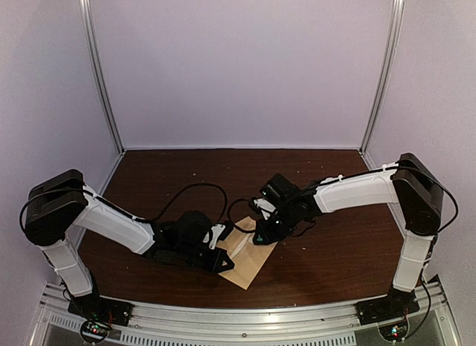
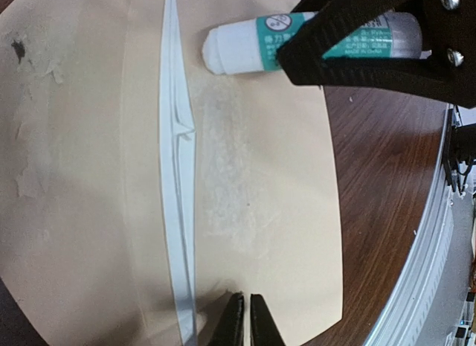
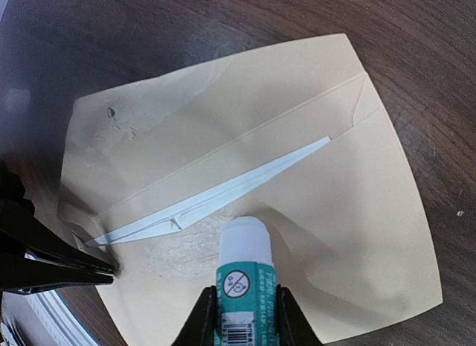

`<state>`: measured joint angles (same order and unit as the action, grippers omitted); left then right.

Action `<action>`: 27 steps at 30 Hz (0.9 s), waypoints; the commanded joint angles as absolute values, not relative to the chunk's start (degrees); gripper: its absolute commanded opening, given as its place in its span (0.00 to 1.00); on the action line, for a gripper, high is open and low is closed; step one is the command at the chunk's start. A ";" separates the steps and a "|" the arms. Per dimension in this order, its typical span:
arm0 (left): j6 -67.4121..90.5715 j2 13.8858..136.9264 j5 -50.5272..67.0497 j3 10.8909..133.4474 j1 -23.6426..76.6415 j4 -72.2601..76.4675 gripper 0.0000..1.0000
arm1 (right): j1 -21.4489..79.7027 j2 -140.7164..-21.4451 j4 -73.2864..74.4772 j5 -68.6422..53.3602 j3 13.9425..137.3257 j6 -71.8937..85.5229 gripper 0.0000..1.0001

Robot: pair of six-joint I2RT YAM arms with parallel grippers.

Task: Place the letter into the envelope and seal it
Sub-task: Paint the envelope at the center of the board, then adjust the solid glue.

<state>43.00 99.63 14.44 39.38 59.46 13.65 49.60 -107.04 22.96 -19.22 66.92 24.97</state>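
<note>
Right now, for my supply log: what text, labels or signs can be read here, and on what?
"MADE IN CHINA", faintly, on the glue stick in the right tool.
Crossed-circle sign and barcode on its label; other print too blurred.
On the envelope and the letter: nothing readable.

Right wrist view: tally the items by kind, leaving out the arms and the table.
envelope: 1
letter: 1
glue stick: 1
Total: 3

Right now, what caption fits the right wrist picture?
Right tool holds a glue stick over the envelope, letter peeking out.
</note>
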 commanded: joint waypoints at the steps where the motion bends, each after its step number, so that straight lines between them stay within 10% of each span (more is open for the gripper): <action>1: 43.21 100.32 12.58 38.33 59.67 7.05 0.04 | 48.78 -107.00 28.82 -16.89 65.26 24.29 0.00; 27: 52.54 65.69 -2.90 50.09 59.38 -1.41 0.52 | 48.13 -76.69 5.49 -26.24 58.51 31.05 0.00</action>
<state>49.50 67.79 -3.44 49.21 59.46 -1.96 48.12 -81.91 14.68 -25.04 62.08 29.10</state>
